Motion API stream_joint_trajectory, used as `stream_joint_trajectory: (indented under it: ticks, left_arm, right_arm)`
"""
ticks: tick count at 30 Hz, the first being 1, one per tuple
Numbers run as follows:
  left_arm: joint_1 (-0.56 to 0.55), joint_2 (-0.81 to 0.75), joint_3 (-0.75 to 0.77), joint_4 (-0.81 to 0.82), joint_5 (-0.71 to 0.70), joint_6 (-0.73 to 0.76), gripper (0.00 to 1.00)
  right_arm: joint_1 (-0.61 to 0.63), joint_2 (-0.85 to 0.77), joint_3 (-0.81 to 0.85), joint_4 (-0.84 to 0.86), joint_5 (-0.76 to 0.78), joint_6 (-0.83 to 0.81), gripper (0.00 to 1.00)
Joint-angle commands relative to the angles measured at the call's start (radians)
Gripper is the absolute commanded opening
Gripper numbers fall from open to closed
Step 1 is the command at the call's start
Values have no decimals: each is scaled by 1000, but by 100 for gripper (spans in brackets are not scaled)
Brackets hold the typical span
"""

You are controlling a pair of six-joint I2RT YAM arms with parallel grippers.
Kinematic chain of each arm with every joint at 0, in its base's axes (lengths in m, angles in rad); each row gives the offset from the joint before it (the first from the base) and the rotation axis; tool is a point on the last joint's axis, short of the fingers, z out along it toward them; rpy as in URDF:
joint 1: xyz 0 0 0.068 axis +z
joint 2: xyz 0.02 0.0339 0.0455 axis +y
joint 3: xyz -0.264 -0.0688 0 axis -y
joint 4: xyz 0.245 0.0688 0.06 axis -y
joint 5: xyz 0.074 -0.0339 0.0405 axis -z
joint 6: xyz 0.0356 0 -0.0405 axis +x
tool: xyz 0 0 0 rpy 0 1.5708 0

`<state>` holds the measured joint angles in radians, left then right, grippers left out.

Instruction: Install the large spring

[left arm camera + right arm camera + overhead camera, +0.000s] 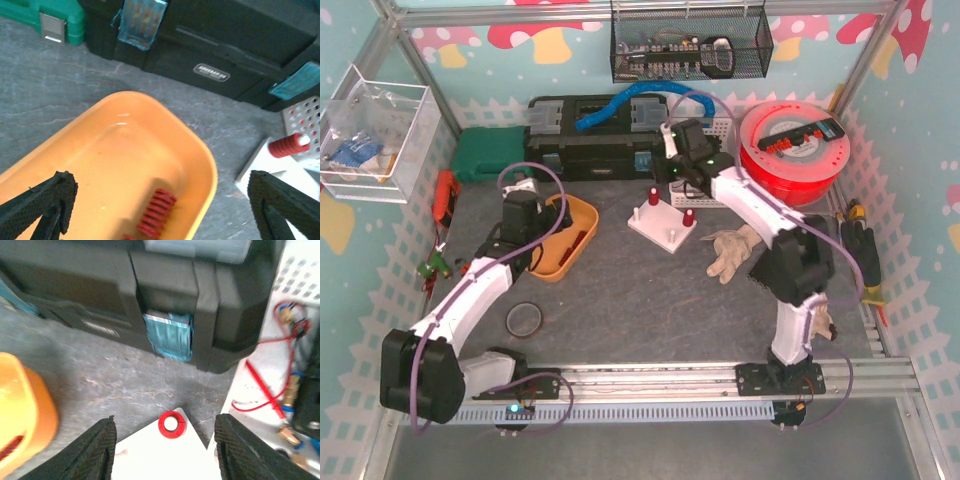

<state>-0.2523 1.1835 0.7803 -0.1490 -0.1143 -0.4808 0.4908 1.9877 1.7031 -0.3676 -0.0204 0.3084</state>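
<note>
A red coil spring (156, 212) lies in the orange tray (200, 150), directly under my left gripper (160, 197), which is open and empty above it. In the top view the left gripper (532, 212) hovers over the tray (582, 228). The white peg base (665, 225) carries two red springs on pegs (653, 195) (688, 215). My right gripper (682, 170) is open and empty above the base's far corner. In the right wrist view one spring on a peg (171, 424) is seen end-on between the fingers (95, 452) on the base (160, 460).
A black toolbox (590, 145) and a green case (485, 155) stand at the back. A white perforated bin with cables (295, 365) and a red spool (795, 150) are at the back right. A glove (732, 252) lies right of the base, a dark ring (524, 320) near the front left.
</note>
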Motion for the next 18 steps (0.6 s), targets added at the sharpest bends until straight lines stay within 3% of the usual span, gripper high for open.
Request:
stream_joint_trajectory:
  ticks: [1,12,18]
  left_arm:
    - [53,28,56,-134,71,83,87]
    - [143,182,177,-327,292,349,47]
    - [168,281,241,-412,337,396,41]
  right_arm:
    - [-3,-218,-70,-47,-26,26,57]
    - [-3,-434,-196,-114,-51,18,70]
    - [-4,-474,-222,-119,-47,21,71]
